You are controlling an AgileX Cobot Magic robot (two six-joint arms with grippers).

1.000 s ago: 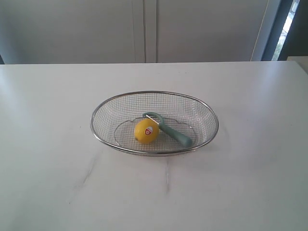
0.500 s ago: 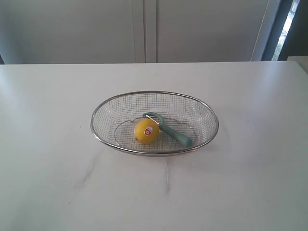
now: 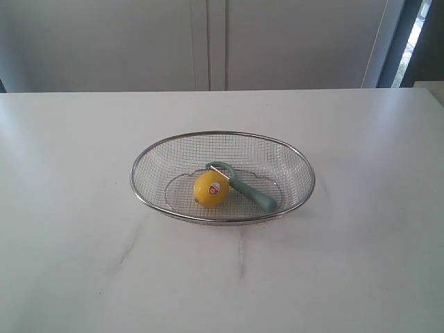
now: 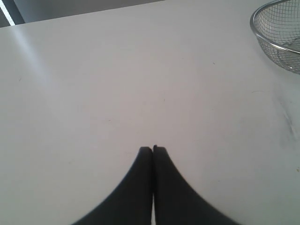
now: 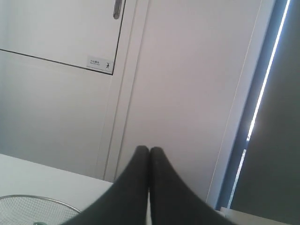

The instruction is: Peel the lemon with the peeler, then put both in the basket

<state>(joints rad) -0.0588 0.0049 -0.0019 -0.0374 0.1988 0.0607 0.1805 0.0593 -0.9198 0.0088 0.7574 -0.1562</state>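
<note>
The yellow lemon with its red-and-white sticker lies inside the wire mesh basket at the middle of the white table. Behind and to its right in the basket rests the teal peeler, head by the lemon, handle pointing front right. Neither arm shows in the exterior view. My left gripper is shut with nothing in it, above bare table, the basket's rim off at the frame's corner. My right gripper is shut and empty, raised toward the wall, with the basket's rim low in that view.
The white table stretches wide on all sides of the basket. A pale cabinet wall stands behind the table's far edge. A dark window strip sits at the back right.
</note>
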